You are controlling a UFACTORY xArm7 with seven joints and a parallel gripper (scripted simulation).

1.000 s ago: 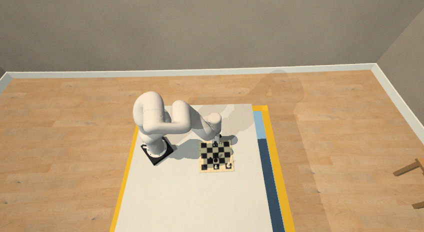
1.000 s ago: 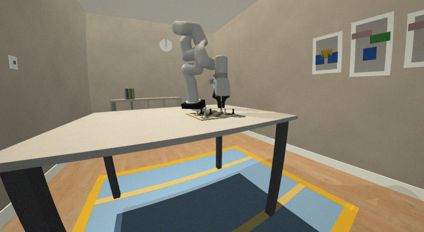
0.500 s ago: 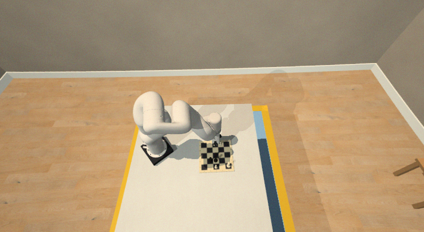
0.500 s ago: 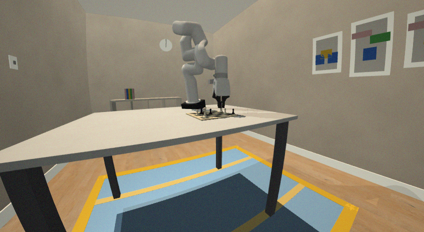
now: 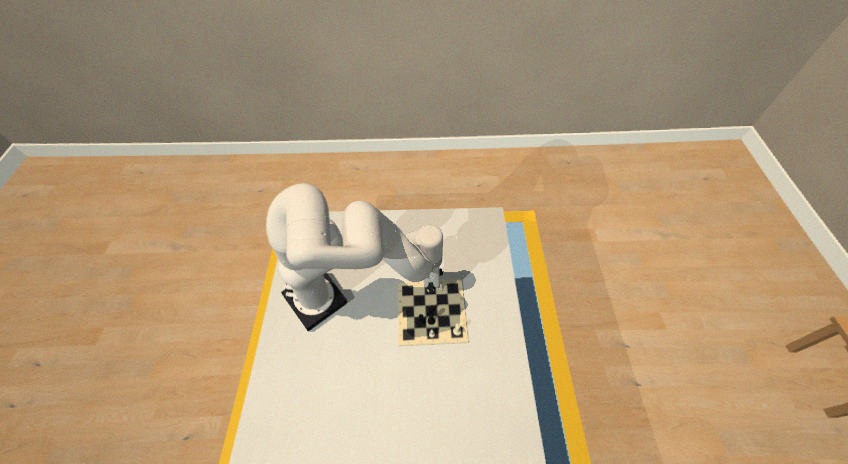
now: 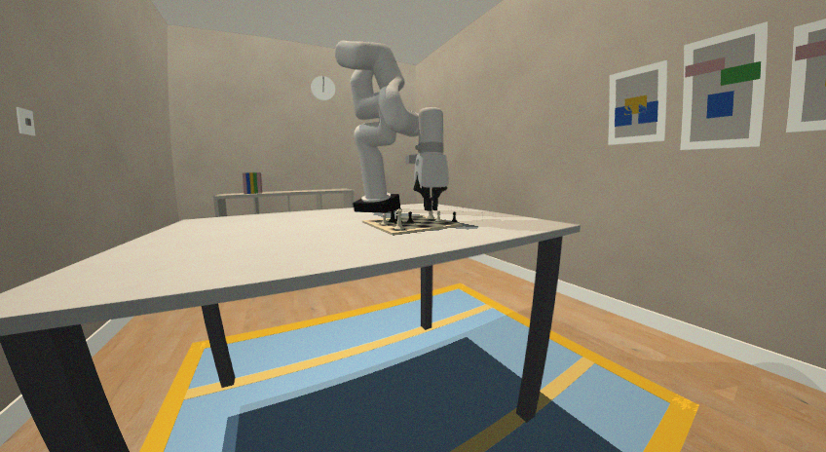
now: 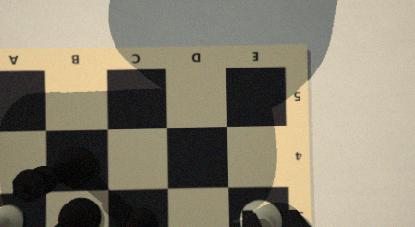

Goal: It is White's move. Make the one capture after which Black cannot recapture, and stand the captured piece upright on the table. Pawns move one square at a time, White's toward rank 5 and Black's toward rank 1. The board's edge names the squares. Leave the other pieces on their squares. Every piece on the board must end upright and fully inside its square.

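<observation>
The small chessboard (image 5: 404, 338) (image 6: 387, 227) (image 7: 294, 124) lies on the white table (image 5: 357, 400) (image 6: 232, 256) in front of the arm's base. My gripper (image 5: 440, 277) (image 6: 431, 206) (image 7: 259, 221) hangs over the board's far side and is shut on a white piece (image 5: 440, 286) (image 7: 264, 212), which shows at the bottom edge of the wrist view near file E. A black piece stands just right of it. Another black piece (image 5: 431, 320) and two white pieces (image 5: 429, 334) (image 5: 457, 330) stand nearer the front. Dark pieces (image 7: 73, 163) (image 7: 80, 212) show at the wrist view's lower left.
The arm's base (image 5: 312, 308) (image 6: 376, 203) stands on the table left of the board. The table's right edge (image 5: 511, 317) lies a short way past the board. Bare table (image 7: 362, 114) borders the board beside file E.
</observation>
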